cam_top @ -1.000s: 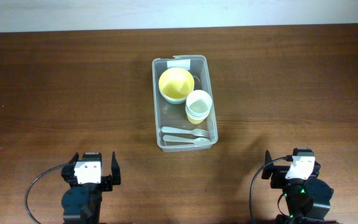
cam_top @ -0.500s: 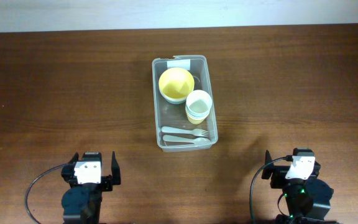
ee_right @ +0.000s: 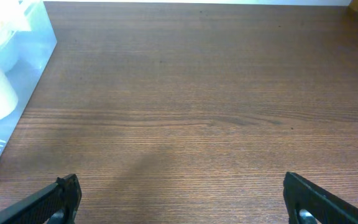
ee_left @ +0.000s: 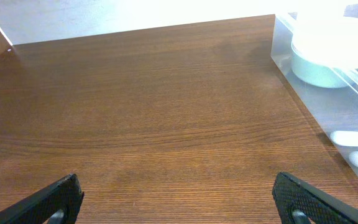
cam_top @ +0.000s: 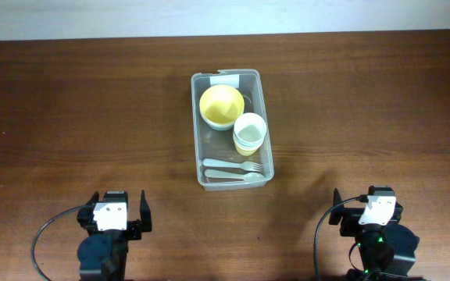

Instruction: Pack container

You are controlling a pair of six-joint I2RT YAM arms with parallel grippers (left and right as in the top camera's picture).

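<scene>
I count one container (cam_top: 195, 133), and inside it one yellow bowl (cam_top: 222, 105), one pale cup (cam_top: 249, 129), one fork (cam_top: 233, 165) and one spoon (cam_top: 233, 177). The bowl and the cup each seem to sit in another of their kind, though I cannot be sure. The container has one white label (cam_top: 225, 79) at its upper short end.

The table (cam_top: 69, 117) is dark brown wood, with a strip of pale wall (cam_top: 225, 16) along the top of the frame.

The container lies at the centre of the overhead frame. My left gripper (cam_top: 119, 206) is at lower left and my right gripper (cam_top: 369, 204) at lower right. Both are well apart from the container, with fingers spread wide and nothing between them. In the left wrist view the container sits at upper right, and in the right wrist view at upper left.
</scene>
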